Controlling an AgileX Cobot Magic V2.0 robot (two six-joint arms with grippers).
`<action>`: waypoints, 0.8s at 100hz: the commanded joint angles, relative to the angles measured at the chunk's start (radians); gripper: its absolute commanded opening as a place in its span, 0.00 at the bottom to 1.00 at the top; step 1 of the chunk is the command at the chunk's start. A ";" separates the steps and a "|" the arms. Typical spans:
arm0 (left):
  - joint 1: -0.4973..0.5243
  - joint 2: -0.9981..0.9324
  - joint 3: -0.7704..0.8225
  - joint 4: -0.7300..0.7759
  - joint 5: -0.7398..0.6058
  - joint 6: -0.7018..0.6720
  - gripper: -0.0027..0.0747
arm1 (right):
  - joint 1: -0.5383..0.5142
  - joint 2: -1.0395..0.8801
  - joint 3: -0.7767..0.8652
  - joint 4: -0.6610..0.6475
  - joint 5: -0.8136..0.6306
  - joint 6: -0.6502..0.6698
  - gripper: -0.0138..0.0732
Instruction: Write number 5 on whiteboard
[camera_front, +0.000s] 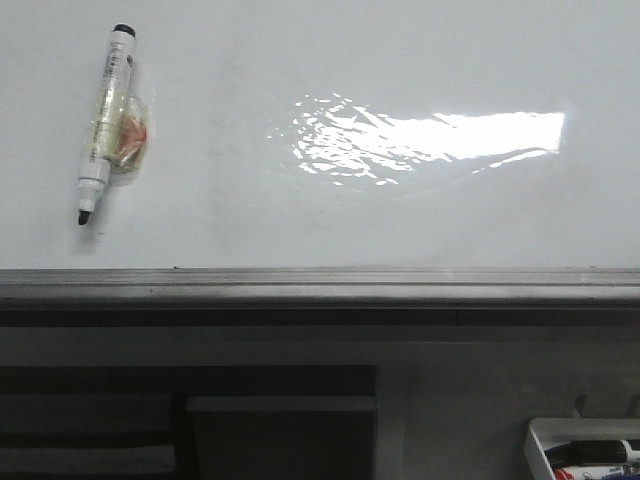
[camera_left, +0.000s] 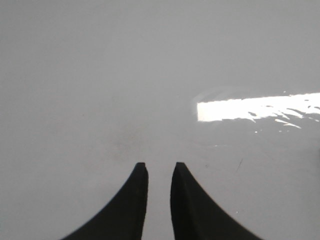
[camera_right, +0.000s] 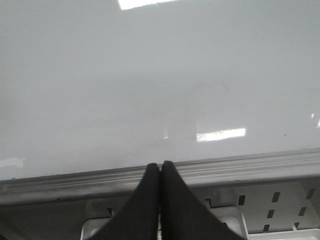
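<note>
The whiteboard is glossy white, with a glare patch and a grey rail along its lower edge. No number 5 shows on it in any view. A white marker with black ends and a clear wrap around its middle lies on the board at the far left. Neither gripper shows in the front view. My left gripper is open and empty over bare board. My right gripper is shut on nothing, its tips over the rail, with the board beyond.
A small white marker tray with markers sits at the front right, below the rail. It also shows under my right gripper. Dark panels lie below the rail at the front left.
</note>
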 joint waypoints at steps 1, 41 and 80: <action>0.002 0.019 -0.012 0.005 -0.146 -0.009 0.21 | 0.028 0.015 -0.037 0.001 -0.085 -0.007 0.09; -0.001 0.021 -0.007 -0.004 -0.114 -0.009 0.51 | 0.190 0.015 -0.037 0.001 -0.099 -0.007 0.09; -0.231 0.299 -0.166 -0.054 -0.118 -0.009 0.51 | 0.195 0.015 -0.037 0.001 -0.126 -0.007 0.09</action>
